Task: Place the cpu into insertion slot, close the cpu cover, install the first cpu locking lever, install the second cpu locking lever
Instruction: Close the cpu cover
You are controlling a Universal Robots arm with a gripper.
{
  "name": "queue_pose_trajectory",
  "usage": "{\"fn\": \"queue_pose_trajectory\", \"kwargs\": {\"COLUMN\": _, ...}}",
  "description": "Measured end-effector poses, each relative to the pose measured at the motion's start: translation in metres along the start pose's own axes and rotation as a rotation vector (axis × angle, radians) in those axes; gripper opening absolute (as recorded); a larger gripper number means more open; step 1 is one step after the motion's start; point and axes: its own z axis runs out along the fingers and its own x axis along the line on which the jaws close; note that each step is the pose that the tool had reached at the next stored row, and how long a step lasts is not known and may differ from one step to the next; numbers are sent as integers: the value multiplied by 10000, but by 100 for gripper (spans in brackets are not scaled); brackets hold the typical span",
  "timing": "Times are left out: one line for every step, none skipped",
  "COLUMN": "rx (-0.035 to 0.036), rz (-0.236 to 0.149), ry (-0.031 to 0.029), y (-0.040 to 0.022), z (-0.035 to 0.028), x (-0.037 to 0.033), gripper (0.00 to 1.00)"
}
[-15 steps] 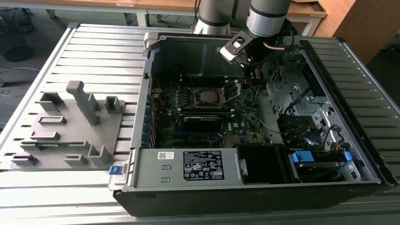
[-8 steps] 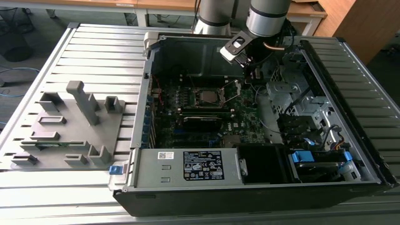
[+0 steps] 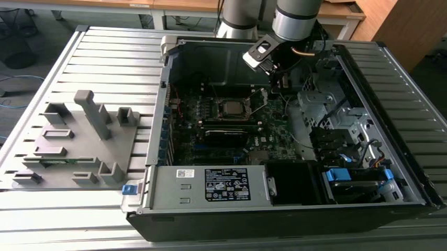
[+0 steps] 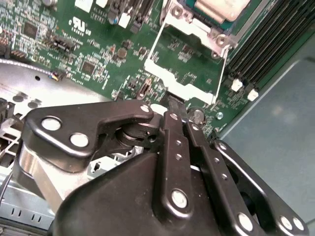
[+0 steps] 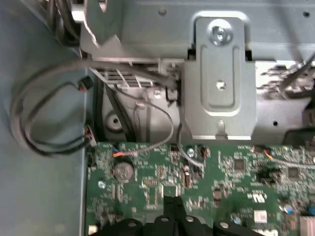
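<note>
The cpu [image 3: 233, 108] lies flat in the insertion slot [image 3: 218, 111] on the green motherboard inside the open computer case; its silver-grey top [image 4: 216, 7] also shows in the second wrist view. The cpu cover [image 4: 182, 84], a thin silver frame with a large window, stands tilted up off the slot, and the board shows through its window. My gripper [image 4: 176, 107] has its two black fingers [image 4: 172, 147] pressed together at the cover's free edge. In the exterior view the gripper [image 3: 277, 83] hangs just behind and to the right of the slot. A black fingertip [image 5: 173, 205] hovers over the board.
A power supply box [image 3: 223, 184] with a white label fills the case's front. A long black card [image 3: 225, 133] lies in front of the slot. Drive bays with blue tabs [image 3: 335, 175] are at the exterior view's right. A grey fixture [image 3: 77, 141] stands at its left. Cables [image 5: 49, 118] and a bracket [image 5: 221, 83] are close by.
</note>
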Motion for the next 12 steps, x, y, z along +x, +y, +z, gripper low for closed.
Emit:
{"fn": "queue_pose_trajectory", "kwargs": {"rx": -7, "rz": 0, "ry": 4, "y": -19, "z": 0, "x": 0, "gripper": 10}}
{"fn": "queue_pose_trajectory", "kwargs": {"rx": -15, "rz": 1, "ry": 6, "y": -38, "z": -1, "x": 0, "gripper": 10}}
{"fn": "queue_pose_trajectory", "kwargs": {"rx": -22, "rz": 2, "ry": 6, "y": -58, "z": -2, "x": 0, "gripper": 10}}
{"fn": "queue_pose_trajectory", "kwargs": {"rx": -30, "rz": 2, "ry": 7, "y": -79, "z": -2, "x": -1, "gripper": 10}}
{"fn": "queue_pose_trajectory", "kwargs": {"rx": -39, "rz": 0, "ry": 7, "y": -101, "z": -3, "x": -1, "gripper": 10}}
{"fn": "queue_pose_trajectory", "kwargs": {"rx": -47, "rz": 1, "ry": 9, "y": -120, "z": -4, "x": -1, "gripper": 10}}
{"fn": "queue_pose_trajectory", "kwargs": {"rx": -55, "rz": 2, "ry": 10, "y": -139, "z": -5, "x": -1, "gripper": 10}}
{"fn": "queue_pose_trajectory", "kwargs": {"rx": -62, "rz": 2, "ry": 11, "y": -156, "z": -5, "x": -2, "gripper": 10}}
{"fn": "queue_pose_trajectory", "kwargs": {"rx": -70, "rz": 1, "ry": 13, "y": -172, "z": -6, "x": -2, "gripper": 10}}
{"fn": "queue_pose_trajectory", "kwargs": {"rx": -76, "rz": 1, "ry": 14, "y": -187, "z": -7, "x": -2, "gripper": 10}}
{"fn": "queue_pose_trajectory", "kwargs": {"rx": -81, "rz": 1, "ry": 16, "y": -198, "z": -7, "x": -2, "gripper": 10}}
{"fn": "queue_pose_trajectory", "kwargs": {"rx": -82, "rz": 2, "ry": 16, "y": -203, "z": -7, "x": -2, "gripper": 10}}
